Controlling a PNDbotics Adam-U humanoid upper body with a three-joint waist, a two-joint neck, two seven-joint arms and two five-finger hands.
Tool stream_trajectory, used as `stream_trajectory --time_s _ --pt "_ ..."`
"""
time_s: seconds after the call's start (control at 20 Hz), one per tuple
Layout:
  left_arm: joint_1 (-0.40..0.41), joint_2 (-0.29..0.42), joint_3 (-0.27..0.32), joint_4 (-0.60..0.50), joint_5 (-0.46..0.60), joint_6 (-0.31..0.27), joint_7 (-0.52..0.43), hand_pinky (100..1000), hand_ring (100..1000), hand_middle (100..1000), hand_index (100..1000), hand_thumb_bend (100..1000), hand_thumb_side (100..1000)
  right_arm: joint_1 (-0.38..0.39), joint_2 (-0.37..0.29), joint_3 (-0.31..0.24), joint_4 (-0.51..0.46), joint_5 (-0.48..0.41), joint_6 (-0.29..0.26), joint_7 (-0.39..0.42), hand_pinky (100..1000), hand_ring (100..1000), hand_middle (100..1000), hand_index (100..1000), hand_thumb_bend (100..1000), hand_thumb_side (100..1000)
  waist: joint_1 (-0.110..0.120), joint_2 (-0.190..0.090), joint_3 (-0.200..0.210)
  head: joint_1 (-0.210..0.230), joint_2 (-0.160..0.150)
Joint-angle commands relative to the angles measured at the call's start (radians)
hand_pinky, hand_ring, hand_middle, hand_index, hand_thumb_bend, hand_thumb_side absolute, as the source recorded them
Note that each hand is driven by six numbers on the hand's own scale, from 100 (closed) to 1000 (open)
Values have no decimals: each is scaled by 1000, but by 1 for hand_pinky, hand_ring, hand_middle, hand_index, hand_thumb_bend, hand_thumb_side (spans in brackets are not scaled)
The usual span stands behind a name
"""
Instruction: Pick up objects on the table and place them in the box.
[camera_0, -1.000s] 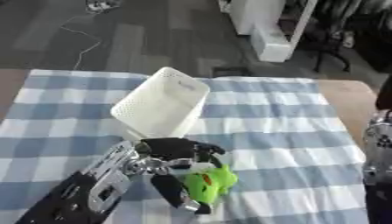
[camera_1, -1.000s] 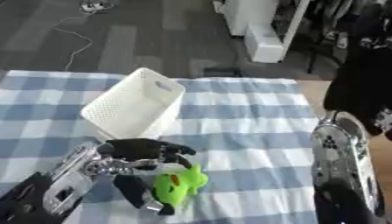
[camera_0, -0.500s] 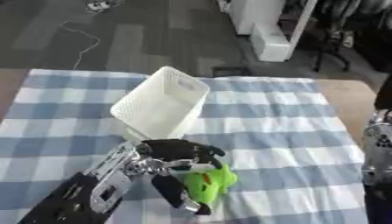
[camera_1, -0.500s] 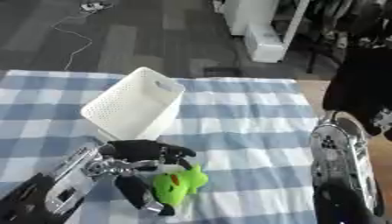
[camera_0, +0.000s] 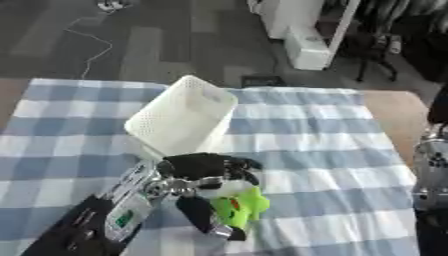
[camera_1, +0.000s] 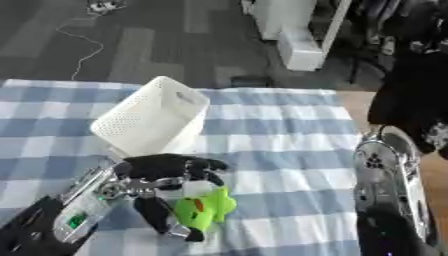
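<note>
one left hand (camera_0: 203, 172) around green toy (camera_0: 239, 209), on its side

The box (camera_0: 182, 120) stands upright on the table (camera_0: 324, 150); just before it, the left hand (camera_0: 203, 172) (with a toy (camera_0: 241, 207)).

Green toy (camera_0: 238, 210), lower centre of frame, held in curled black fingers; white perforated box (camera_0: 182, 121), upright, centre left, just above.

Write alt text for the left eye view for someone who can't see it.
The robot's black left hand curls round a bright green soft toy on a blue-and-white checked tablecloth, just in front of a white perforated plastic box.
</note>
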Motion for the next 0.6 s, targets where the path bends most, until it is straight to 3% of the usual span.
stream_trajectory --time_s 0.05,0.6 --pt "-20 -8 16 10 -11 -4 10 100 973 999 921 489 731 -19 -3 2 -18 -3 3 3 359 481 596 721 100 964 3 -9 -4 7 2" --pt "-12 -26 26 79 -43 -5 -18 100 948 979 906 508 699 -22 3 4 -18 -8 6 7 359 481 595 721 100 964 -1 -7 -8 12 2"
